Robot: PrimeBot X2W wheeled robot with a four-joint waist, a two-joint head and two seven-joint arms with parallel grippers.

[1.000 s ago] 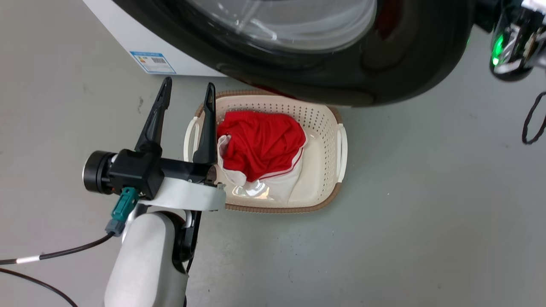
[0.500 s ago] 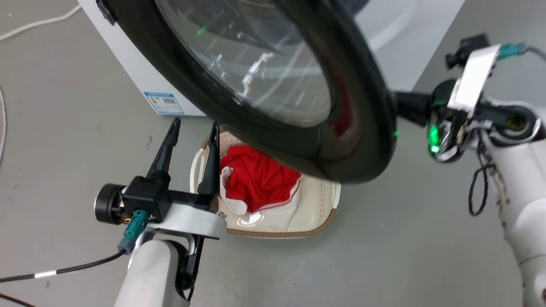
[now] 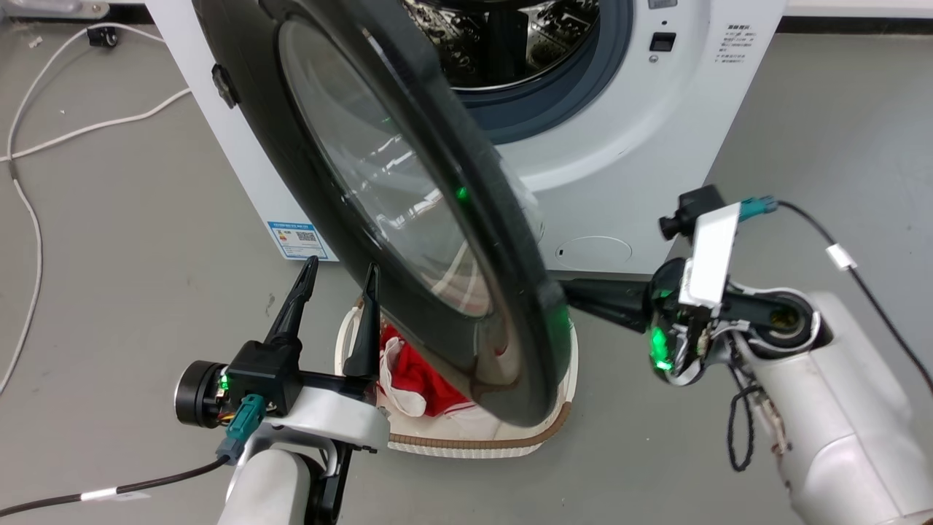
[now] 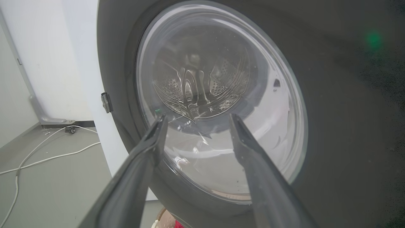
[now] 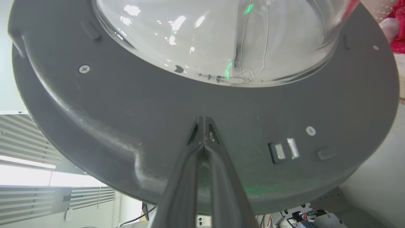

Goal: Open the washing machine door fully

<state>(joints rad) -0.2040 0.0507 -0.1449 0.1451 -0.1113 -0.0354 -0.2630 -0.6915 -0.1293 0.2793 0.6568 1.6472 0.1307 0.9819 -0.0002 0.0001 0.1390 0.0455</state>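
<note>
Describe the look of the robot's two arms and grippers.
Left gripper and right gripper each have two long, tapering dark fingers, a black body with a green light, a white bracket, and a teal connector feeding a black, white-tagged cable. Forearms are rounded pale shells; a black cord loops on the right.

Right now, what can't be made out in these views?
Right gripper jaws' tips, head view: behind the washing machine door.
Laundry basket, head view: largely covered by the door.
Blue label, head view: print too small.
Drum, head view: top cut by the upper edge.
</note>
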